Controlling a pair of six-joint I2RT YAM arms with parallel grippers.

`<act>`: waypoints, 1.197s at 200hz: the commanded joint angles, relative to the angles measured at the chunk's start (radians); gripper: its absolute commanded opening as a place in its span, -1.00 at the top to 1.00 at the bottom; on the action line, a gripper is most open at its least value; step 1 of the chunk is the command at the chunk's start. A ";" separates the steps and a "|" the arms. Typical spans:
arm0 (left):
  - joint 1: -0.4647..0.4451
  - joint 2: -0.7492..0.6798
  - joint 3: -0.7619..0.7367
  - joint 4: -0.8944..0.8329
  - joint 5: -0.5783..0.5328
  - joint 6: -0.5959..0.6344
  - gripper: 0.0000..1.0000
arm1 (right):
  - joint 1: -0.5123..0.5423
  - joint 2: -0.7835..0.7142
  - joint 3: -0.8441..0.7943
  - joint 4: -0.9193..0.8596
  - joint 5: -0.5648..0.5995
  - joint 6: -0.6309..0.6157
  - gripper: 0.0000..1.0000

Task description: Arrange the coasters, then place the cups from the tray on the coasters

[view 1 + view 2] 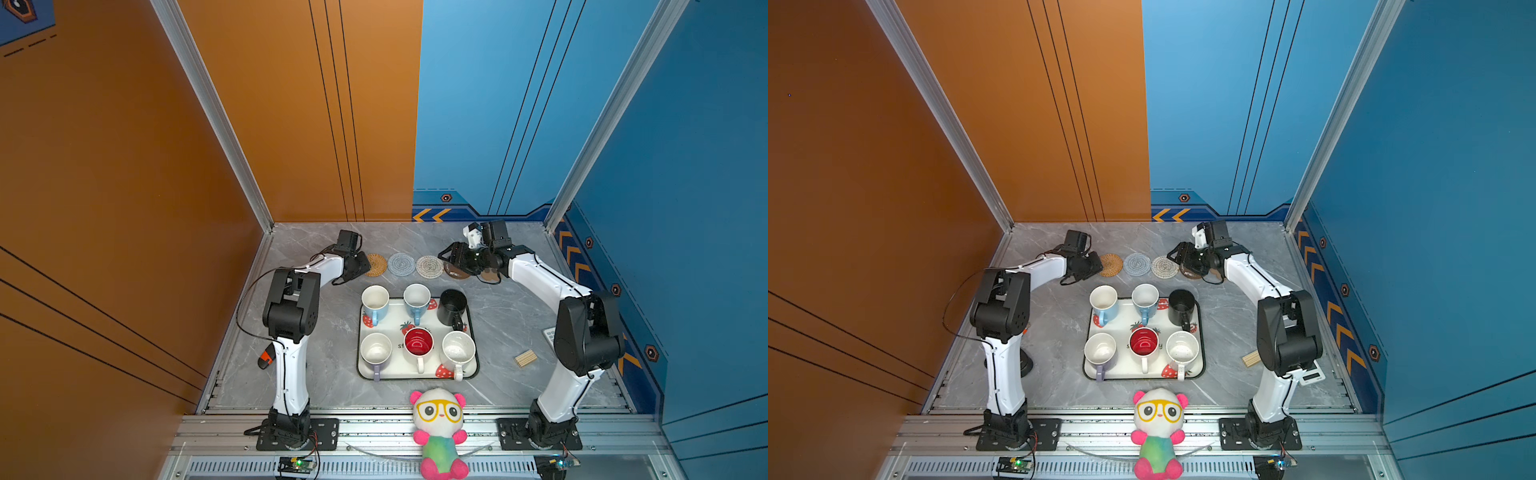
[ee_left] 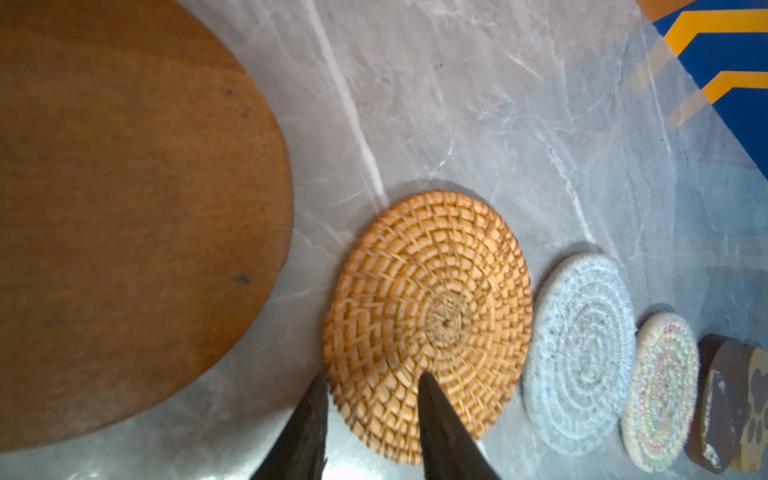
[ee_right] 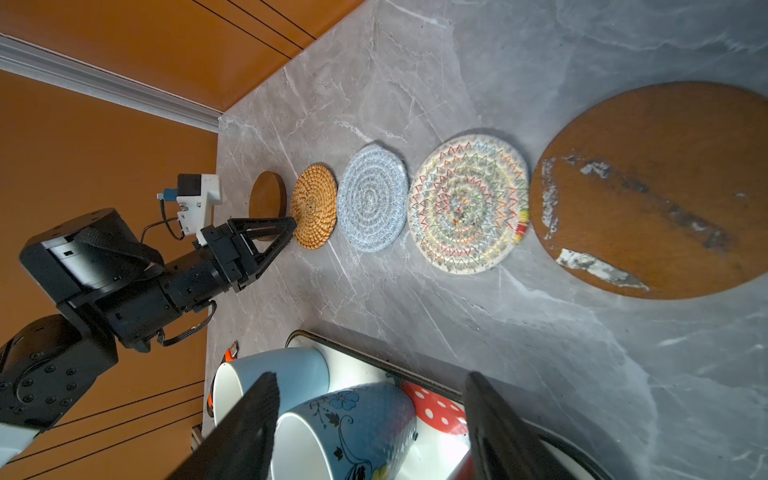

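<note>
Rattan round: woven orange-tan rattan coaster (image 1: 376, 264) lies flat, second from the left in a row along the far edge of the grey marbled counter (image 1: 332, 374).
Row neighbours: plain brown wooden disc coaster (image 2: 124, 216) sits just beside it at the row's left end. To the right come the grey-blue crochet round (image 1: 401, 264), the beige crochet round with zigzag stitching (image 1: 429, 267) and the scuffed brown wooden disc (image 3: 648, 195), with narrow gaps between them.
Paw-print coaster: tan paw-print shape (image 2: 754, 411) is at the right end, against the scuffed brown wooden disc; whether it overlaps cannot be told.
Cups: plain light blue mug (image 1: 375, 303), flowered light blue mug (image 3: 345, 428), black mug (image 1: 452, 305), lavender mug (image 1: 376, 351), white mug with red inside (image 1: 418, 343) and speckled white mug (image 1: 458, 351) all stand on the white strawberry-print tray (image 1: 399, 368) mid-counter. None is on a coaster.
Step in hand: likely the end of coaster arranging; no cup has been moved yet.
Left end effector (image 2: 372, 376): low at the rattan round's rim, jaws partly apart with nothing between them. Contact with the rim cannot be told.
Right end effector (image 3: 370, 376): above the scuffed brown wooden disc, jaws spread wide, empty.
Next move: probably freeing the paw-print shape if it overlaps. Then a reach to the tray, a firm grip on a mug's wall or handle, a lift over the rim and a centred set-down.
</note>
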 commanded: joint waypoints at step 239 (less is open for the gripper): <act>-0.165 -0.258 0.169 -0.350 -0.252 0.227 0.68 | -0.075 0.139 0.141 -0.304 0.211 -0.181 1.00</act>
